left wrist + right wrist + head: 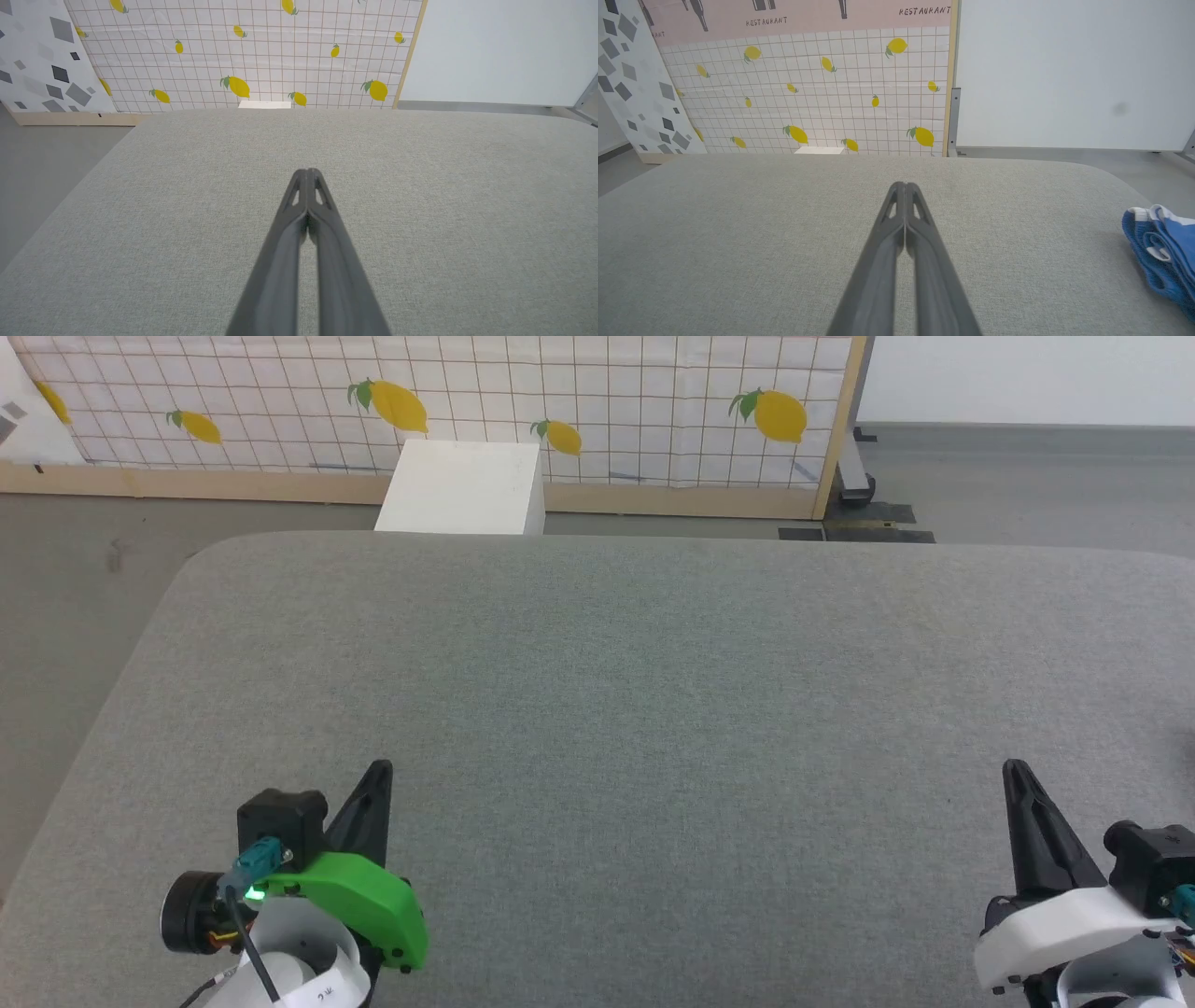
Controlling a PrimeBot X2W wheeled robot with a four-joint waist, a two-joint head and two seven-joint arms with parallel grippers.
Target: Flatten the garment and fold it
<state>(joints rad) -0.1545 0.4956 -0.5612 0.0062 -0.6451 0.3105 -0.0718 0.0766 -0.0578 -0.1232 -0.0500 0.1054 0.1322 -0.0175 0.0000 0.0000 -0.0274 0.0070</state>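
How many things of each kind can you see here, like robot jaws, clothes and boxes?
Sets of robot jaws: 2, left and right, both shut
Blue shorts: 1, at the table's edge
Grey table: 1
White box: 1, behind the table
Total: 5

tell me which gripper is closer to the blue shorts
The right gripper: the blue shorts lie bunched on the grey table at the right of its wrist view. The left gripper sits farther left, across the table.
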